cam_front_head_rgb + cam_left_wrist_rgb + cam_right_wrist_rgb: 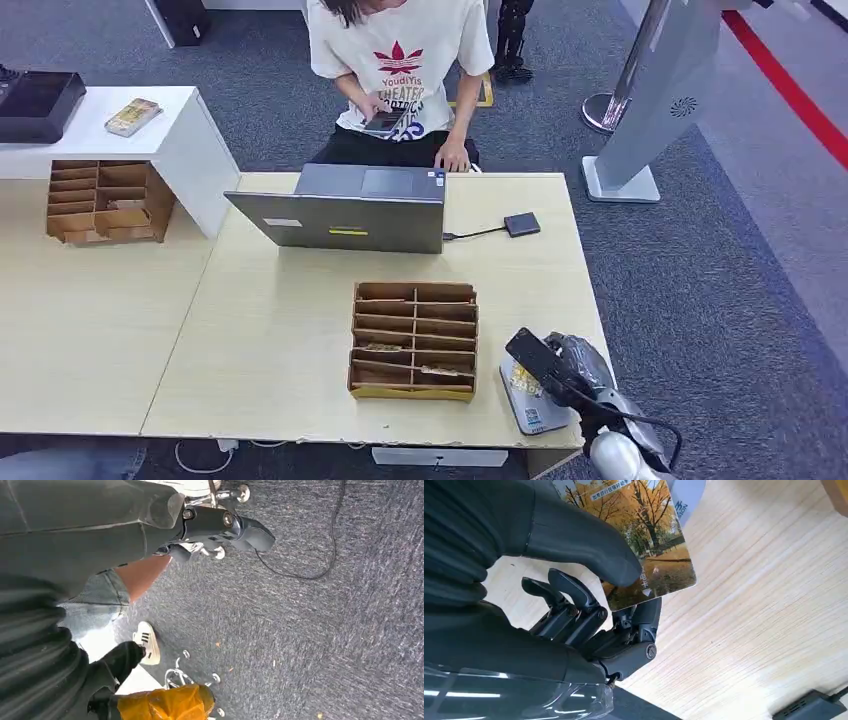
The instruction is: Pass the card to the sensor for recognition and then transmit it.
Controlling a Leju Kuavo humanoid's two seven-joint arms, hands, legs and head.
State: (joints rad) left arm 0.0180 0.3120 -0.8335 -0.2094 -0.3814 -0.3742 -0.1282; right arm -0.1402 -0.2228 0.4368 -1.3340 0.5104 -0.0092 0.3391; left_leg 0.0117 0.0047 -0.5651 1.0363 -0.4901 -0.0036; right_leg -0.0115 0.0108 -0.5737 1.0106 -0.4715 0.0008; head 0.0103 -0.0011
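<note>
Your right hand (pixel 589 605) holds the card (pixel 644 540), an autumn-trees photo card, pinched between the thick thumb and the dark fingers (pixel 574 595); in the head view this hand (pixel 560 365) is at the near right corner of the light wooden table (pixel 270 330), just above a pale grey flat pad (pixel 535 405) that lies at that corner. I judge this pad to be the sensor, so the step in hand looks like the presenting of the card for recognition, though I cannot tell if the card touches the pad or only hovers over it. Next you should keep the card flat and close over the pad, then carry it away for the handing over; I cannot tell to whom or where. Mind the cardboard slot organizer (pixel 413 340) just beside your hand. Your left hand (pixel 220 527) hangs over the carpet with nothing in it, its fingers wide open.
</note>
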